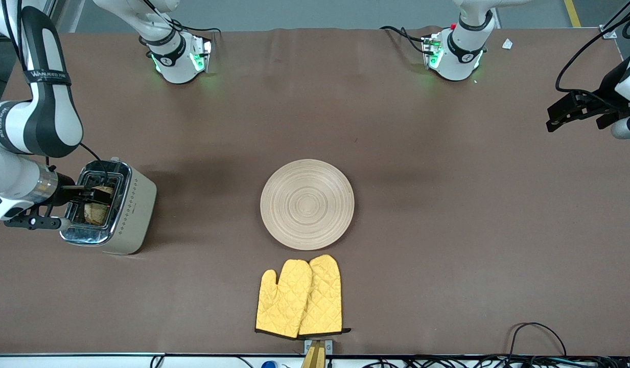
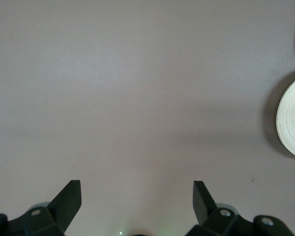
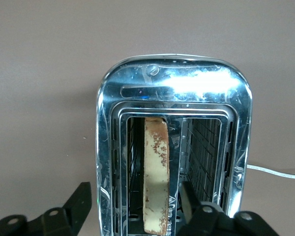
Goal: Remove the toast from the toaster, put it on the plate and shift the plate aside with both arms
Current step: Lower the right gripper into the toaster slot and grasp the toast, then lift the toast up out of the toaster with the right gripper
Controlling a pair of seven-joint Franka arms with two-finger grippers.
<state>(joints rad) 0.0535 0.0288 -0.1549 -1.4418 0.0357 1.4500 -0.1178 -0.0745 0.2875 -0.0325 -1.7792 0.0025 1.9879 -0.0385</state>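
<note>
Even, diffuse overhead light fills all three views. The round pale wooden plate (image 1: 307,204) casts only a faint shadow on the brown table cloth (image 1: 447,230). Strong white glare washes the chrome toaster top (image 3: 187,83) in the right wrist view's centre. Green lamps glow along the front view's top.

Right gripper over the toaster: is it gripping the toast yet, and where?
Nothing held. The right gripper is open, fingers either side of the toast standing in the toaster slot. The left gripper waits open.
</note>
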